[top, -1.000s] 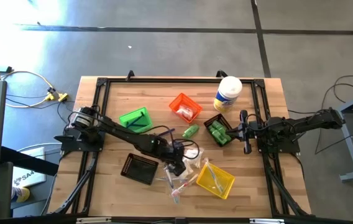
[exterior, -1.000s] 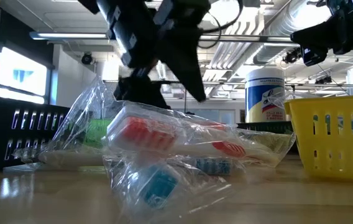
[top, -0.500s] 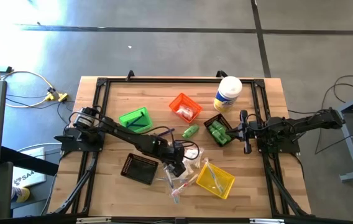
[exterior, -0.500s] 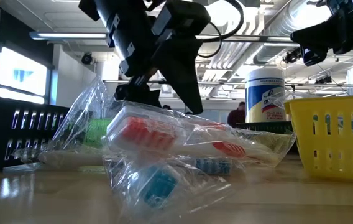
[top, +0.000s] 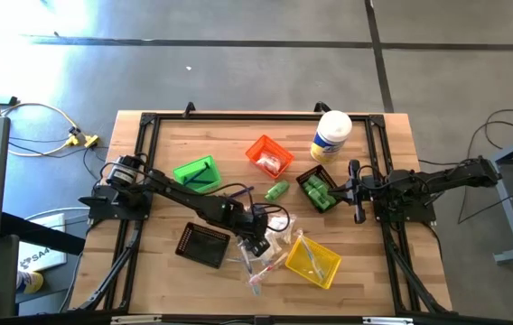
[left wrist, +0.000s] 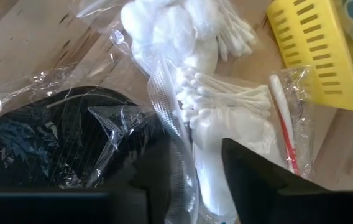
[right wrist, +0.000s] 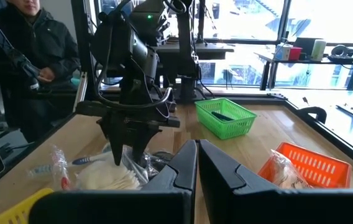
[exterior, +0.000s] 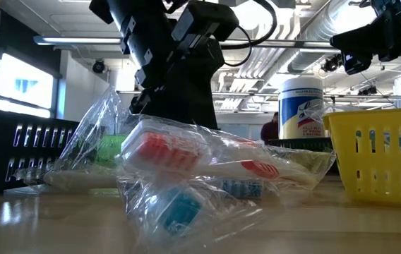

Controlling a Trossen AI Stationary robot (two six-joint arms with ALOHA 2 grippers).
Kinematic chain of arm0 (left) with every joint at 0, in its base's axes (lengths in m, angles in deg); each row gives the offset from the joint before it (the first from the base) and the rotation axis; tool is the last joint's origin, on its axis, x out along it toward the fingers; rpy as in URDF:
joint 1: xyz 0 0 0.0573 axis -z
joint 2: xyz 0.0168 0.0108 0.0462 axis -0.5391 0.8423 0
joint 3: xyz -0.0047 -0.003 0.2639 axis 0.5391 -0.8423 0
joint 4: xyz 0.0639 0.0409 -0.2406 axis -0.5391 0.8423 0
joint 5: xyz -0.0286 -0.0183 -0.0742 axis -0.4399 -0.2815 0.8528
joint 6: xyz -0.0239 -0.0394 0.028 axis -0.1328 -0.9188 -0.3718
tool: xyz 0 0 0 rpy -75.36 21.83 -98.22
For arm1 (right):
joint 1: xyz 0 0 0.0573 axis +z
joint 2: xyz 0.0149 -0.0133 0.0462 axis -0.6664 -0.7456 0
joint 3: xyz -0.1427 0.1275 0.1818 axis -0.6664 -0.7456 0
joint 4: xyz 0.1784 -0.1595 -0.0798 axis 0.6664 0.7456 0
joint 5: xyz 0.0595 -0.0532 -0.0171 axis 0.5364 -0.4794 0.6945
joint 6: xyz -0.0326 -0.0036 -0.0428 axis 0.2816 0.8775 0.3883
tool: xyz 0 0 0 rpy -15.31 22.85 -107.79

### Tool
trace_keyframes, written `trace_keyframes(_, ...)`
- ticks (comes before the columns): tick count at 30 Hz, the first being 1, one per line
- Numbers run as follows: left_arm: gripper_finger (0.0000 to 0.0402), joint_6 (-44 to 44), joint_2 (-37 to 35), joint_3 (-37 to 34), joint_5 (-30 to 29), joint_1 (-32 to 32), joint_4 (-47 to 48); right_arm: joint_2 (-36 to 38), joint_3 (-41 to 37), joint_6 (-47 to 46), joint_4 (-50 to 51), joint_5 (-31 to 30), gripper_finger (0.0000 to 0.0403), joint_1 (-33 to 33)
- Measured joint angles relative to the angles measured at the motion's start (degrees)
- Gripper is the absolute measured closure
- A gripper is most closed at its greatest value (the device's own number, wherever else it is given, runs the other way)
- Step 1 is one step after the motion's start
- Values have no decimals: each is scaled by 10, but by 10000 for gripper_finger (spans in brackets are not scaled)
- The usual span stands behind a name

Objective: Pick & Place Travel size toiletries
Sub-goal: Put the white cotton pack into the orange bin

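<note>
A heap of clear-wrapped toiletries [top: 265,248] lies on the table between the black bin [top: 204,244] and the yellow bin [top: 313,262]. It holds a packet of white cotton swabs [left wrist: 217,93] and wrapped toothbrushes [exterior: 186,159]. My left gripper [top: 258,242] slants down into this heap, its fingers closed in on the cotton swab packet. One green mini bottle [top: 277,190] lies loose on the wood. My right gripper [top: 356,191] hangs shut and level at the table's right side, touching nothing. My left gripper [left wrist: 198,180] has the clear cotton swab packet between its two fingers [left wrist: 251,177], on the packet's white-filled part [left wrist: 204,155]. The fingers come slanting down from the table's left. The packet lies on the table among the other wrapped items.
An orange bin [top: 269,156] and a green bin [top: 197,173] stand farther back. A black bin with green bottles [top: 318,191] sits near the right gripper. A tall white-lidded canister [top: 331,135] stands at the far right. A person [right wrist: 27,56] sits beyond the table.
My left gripper's fingers have drawn together from wide open onto the cotton swab packet, while the arm stayed where it was. The heap has kept its place.
</note>
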Motion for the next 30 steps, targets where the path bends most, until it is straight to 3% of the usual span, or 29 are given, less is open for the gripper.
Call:
trace_keyframes(14, 393, 4, -3, 0, 27, -4, 0, 0, 0, 0, 0, 0, 394, 0)
trace_keyframes(30, 399, 34, -15, 0, 63, -20, 0, 0, 0, 0, 0, 0, 394, 0)
